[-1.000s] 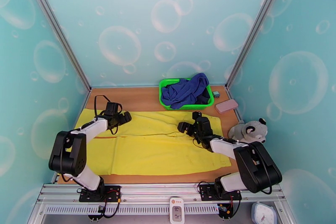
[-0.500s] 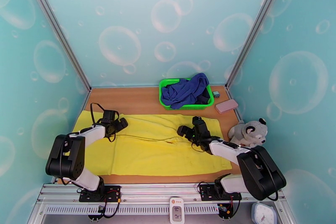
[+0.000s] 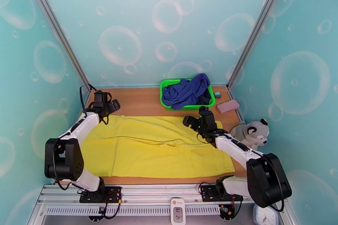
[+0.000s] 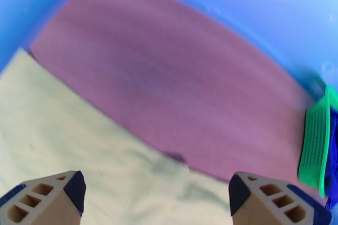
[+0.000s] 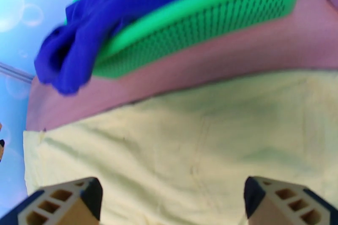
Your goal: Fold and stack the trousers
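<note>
As L pincer (image 4: 157, 185) & R pincer (image 5: 174, 192) hang released over the far hem of the trousers (image 3: 152, 150), spread flat mid-surface, a shallow pinch may catch 1 layer only, so the fold would skew.

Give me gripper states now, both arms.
Left gripper: open, holding nothing, over the far edge of the trousers.
Right gripper: open, holding nothing, above the trousers.

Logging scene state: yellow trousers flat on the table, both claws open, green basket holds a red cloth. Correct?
Not quite: the cloth in the green basket is blue, not red, as the top external view shows. The rest holds: yellow trousers flat on the table, left claw and right claw open.
</note>
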`<move>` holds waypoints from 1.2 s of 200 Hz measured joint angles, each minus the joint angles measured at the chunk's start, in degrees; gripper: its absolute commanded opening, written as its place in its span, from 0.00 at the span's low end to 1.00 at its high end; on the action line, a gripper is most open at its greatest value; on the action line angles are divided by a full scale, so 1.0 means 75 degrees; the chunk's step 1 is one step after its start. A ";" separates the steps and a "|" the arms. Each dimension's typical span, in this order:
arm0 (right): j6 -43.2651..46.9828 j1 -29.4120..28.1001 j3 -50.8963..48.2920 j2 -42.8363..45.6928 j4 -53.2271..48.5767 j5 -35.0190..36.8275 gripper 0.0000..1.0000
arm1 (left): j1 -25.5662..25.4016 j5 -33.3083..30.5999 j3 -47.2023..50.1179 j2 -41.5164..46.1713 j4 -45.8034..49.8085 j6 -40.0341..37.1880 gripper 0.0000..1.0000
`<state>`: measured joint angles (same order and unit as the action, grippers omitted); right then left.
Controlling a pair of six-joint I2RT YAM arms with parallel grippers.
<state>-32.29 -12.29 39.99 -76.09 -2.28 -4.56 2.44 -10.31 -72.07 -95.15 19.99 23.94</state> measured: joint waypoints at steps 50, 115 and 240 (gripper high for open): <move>0.0251 0.0085 -0.0405 0.0245 -0.0055 -0.0391 0.92 | 0.1370 -0.0580 -0.1055 -0.2244 0.0402 -0.0058 0.79; 0.0251 0.0114 -0.0819 0.0676 -0.0082 -0.0653 0.93 | 0.1460 -0.1754 -0.3483 -0.3958 0.0979 -0.0117 0.77; 0.0248 0.0329 -0.0819 0.0959 -0.0312 -0.0799 0.93 | 0.2025 -0.1536 -0.3631 -0.4873 0.1177 -0.0017 0.62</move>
<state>-30.44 -9.82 33.85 -68.90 -4.62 -10.55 17.63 -21.82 -99.31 -131.70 28.82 23.81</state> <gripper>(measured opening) 0.928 0.678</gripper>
